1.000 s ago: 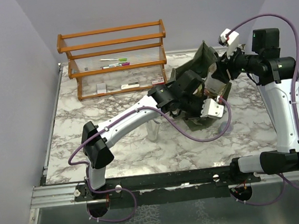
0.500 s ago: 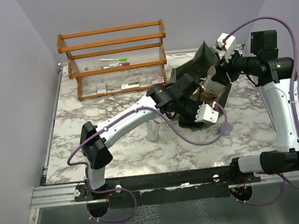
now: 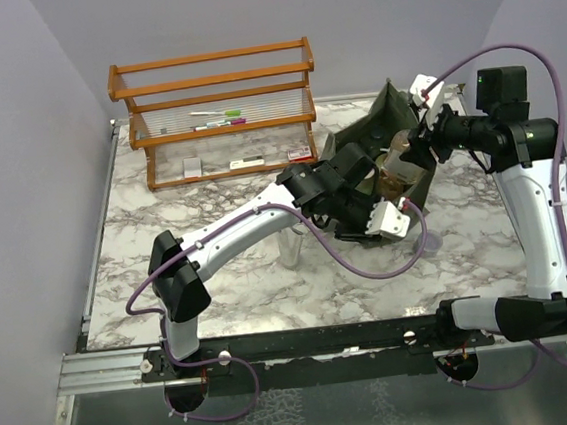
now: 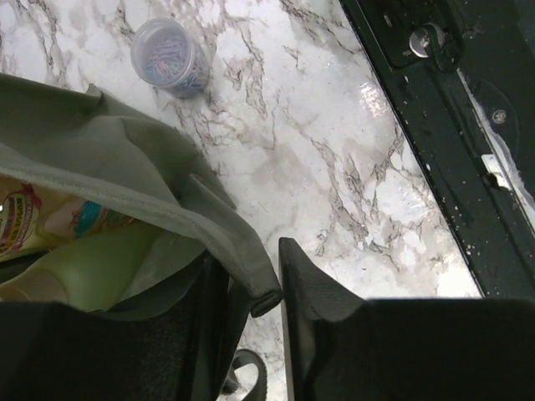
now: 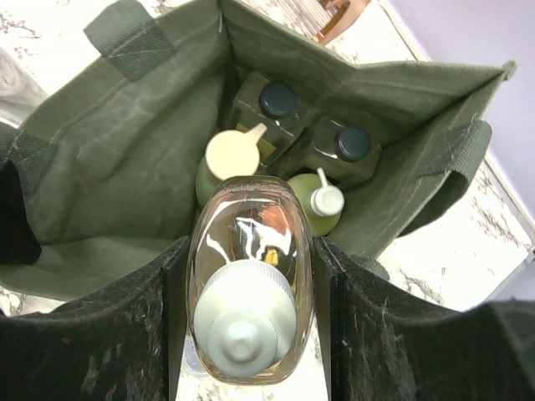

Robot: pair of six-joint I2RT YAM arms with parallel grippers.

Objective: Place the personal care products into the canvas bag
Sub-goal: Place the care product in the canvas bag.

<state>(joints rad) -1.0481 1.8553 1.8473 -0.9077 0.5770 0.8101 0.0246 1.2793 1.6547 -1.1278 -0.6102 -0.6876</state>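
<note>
floppy creased olive canvas bag [image 5: 109, 150] on the marble table [image 4: 334, 150], right gripper [image 5: 251, 259] clamped round a glossy clear oval bottle [image 5: 251, 213] over its mouth, white cap toward the wrist, base aimed into the bag, left gripper [image 4: 251, 269] pinching the fabric rim, green bottles [image 5: 303, 188] already inside

White marble-patterned table [image 3: 231, 288]. On it: an olive canvas bag [image 4: 125, 159] at the left gripper [image 4: 251, 280], a lavender jar [image 4: 171, 58] just beyond, and an upright silver tube [image 3: 289, 249] and orange wooden rack [image 3: 214, 119] farther off.
</note>
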